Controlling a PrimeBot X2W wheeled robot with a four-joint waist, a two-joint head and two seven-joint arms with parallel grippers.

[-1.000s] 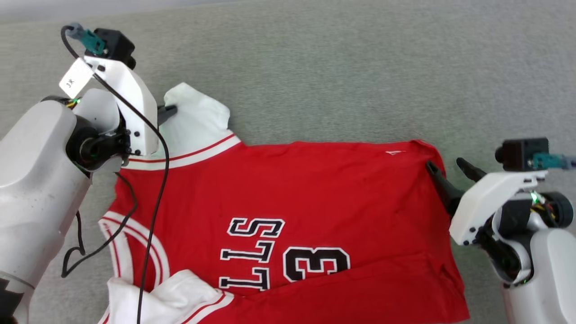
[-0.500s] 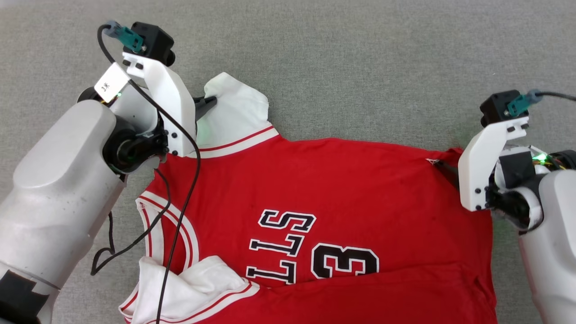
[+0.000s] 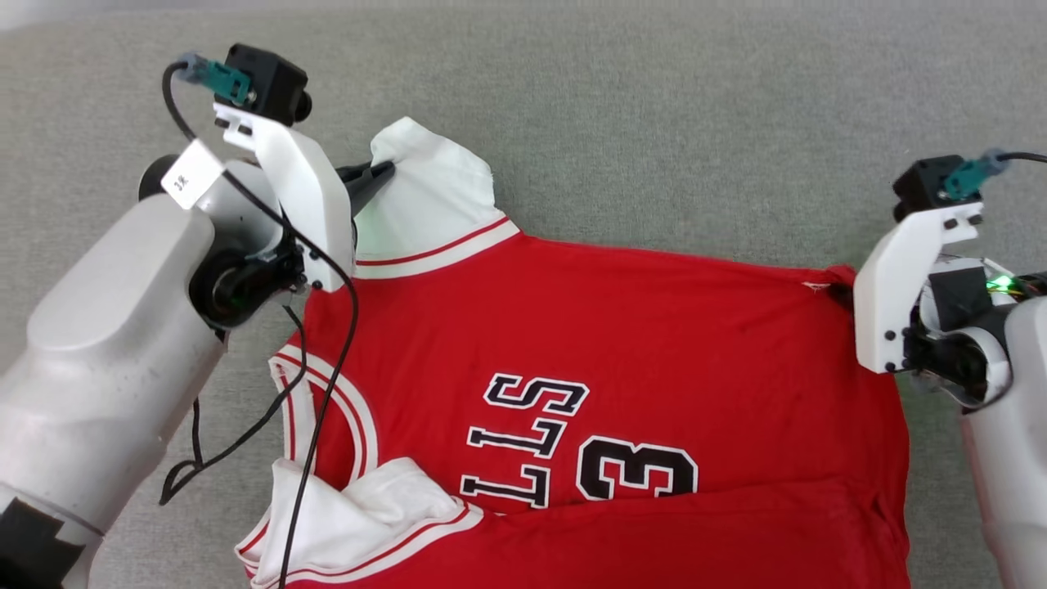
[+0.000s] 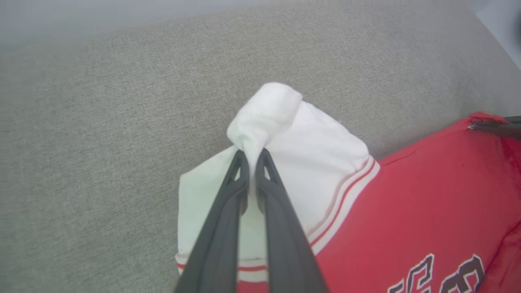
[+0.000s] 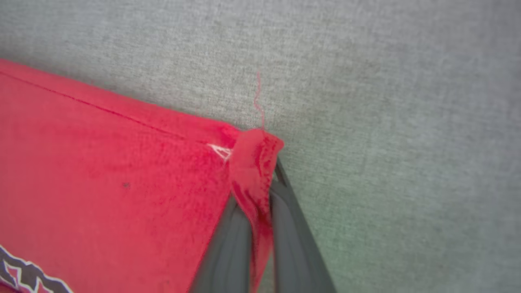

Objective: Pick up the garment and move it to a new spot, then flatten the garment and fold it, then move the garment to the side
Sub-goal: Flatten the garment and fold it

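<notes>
Two pinches set: left gripper (image 4: 252, 156) nips white sleeve (image 4: 309, 138) at 11 o'clock, right gripper (image 5: 257, 191) nips red hem corner (image 5: 254, 154) at 3. Garment (image 3: 622, 343) lies spread on grey surface (image 3: 654, 123). Lift evenly, keep far edge taut.

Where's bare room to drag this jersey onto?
The grey surface beyond the far edge of the jersey, between the left hand and the right hand, is bare. Nearer the robot, the jersey itself covers most of it.
</notes>
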